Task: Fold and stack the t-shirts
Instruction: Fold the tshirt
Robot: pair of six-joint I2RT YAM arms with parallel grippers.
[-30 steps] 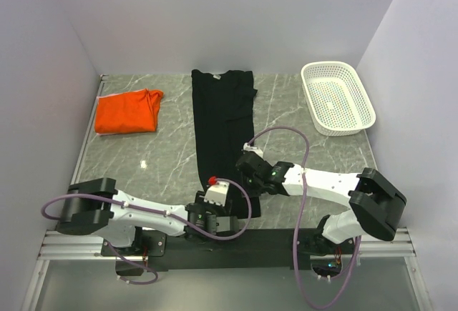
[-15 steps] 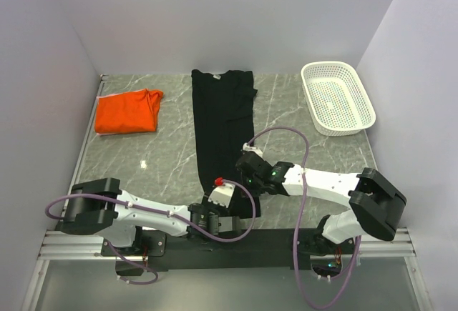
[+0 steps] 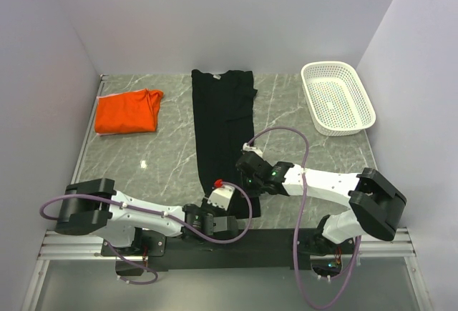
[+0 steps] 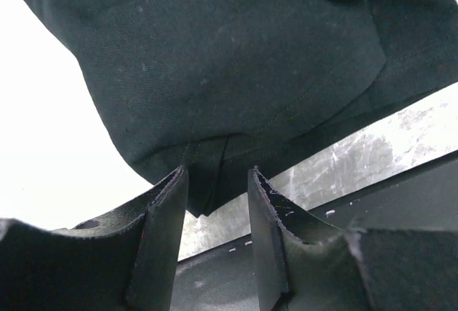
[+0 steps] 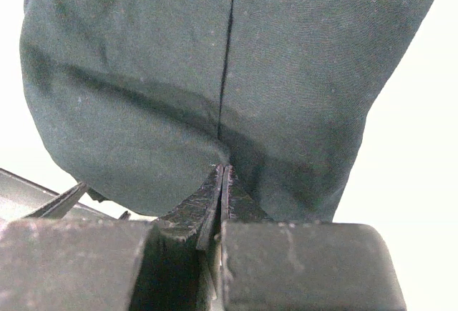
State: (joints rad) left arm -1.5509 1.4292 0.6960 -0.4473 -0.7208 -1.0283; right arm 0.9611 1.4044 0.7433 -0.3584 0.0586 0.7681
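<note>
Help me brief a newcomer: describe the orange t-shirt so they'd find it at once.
On the grey marble table, look to the far left corner by the wall. The orange t-shirt lies there in a compact bundle, apart from the long black t-shirt in the middle. Nothing else on the table is orange; the basket is white.

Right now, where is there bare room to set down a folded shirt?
Bare marble between orange shirt and black shirt, and between it and basket. Crowded: near edge, where left gripper and right gripper meet the hem.

Even bright overhead light, soft shadows, wrist backgrounds blown out white, sharp
</note>
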